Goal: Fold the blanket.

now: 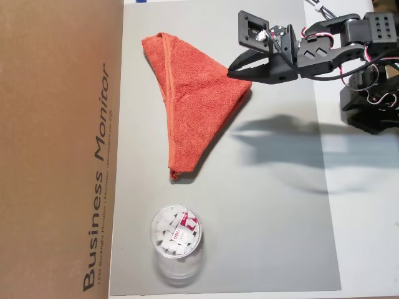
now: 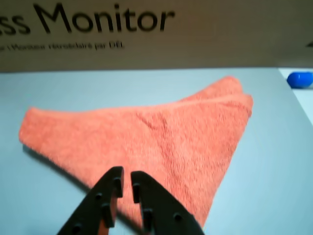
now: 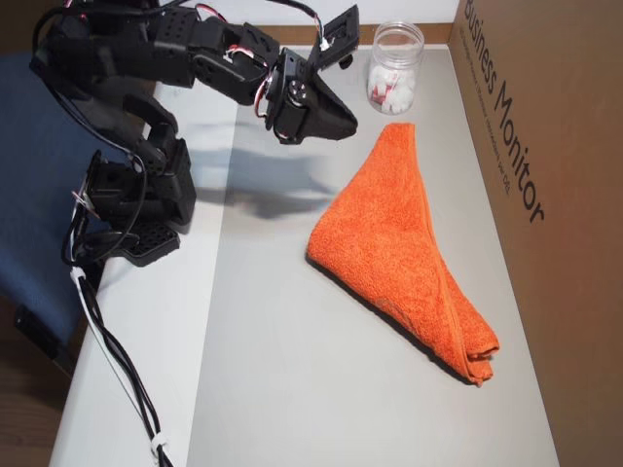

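The blanket (image 1: 193, 106) is an orange-red terry towel folded into a long triangle on the grey mat (image 1: 268, 224). In a second overhead view the blanket (image 3: 399, 243) runs from beside the jar down to a folded tip at lower right. My gripper (image 1: 230, 72) hangs in the air over the blanket's corner nearest the arm, and its shadow falls well away on the mat. In the wrist view the blanket (image 2: 161, 142) fills the middle, and the gripper (image 2: 127, 182) shows a thin gap between its black fingertips with nothing in it. The gripper (image 3: 352, 134) points toward the blanket.
A clear jar (image 1: 176, 240) of white pieces stands on the mat past one end of the blanket, also visible as the jar (image 3: 394, 70). A brown "Business Monitor" cardboard box (image 1: 56, 149) borders the mat's far side. A small blue object (image 2: 299, 79) lies at the mat's edge.
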Tool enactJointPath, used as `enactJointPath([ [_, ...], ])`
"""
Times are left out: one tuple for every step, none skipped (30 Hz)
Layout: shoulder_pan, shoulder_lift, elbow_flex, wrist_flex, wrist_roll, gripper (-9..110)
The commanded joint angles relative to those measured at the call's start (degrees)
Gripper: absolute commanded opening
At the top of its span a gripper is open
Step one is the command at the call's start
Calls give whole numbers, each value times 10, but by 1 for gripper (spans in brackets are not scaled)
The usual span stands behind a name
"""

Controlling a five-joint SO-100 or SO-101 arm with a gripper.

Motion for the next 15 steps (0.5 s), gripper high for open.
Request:
enactJointPath([
  [-2,41,-2,58,2,0],
  [-2,51,-2,79,2,0],
  [-2,61,-2,98,2,0],
  [-2,69,-2,119,2,0],
  [-2,79,-2,140,2,0],
  [-2,89,1,161,2,0],
  [-2,98,5,178,2,0],
  [-2,109,11,191,2,0],
  [-2,121,18,202,2,0],
  [-2,134,27,211,2,0],
  [-2,147,37,218,0,0],
  [-2,160,46,226,-4,0],
  [-2,174,55,233,-5,0],
  [-2,190,68,241,-6,0],
  [-2,204,77,248,-7,0],
])
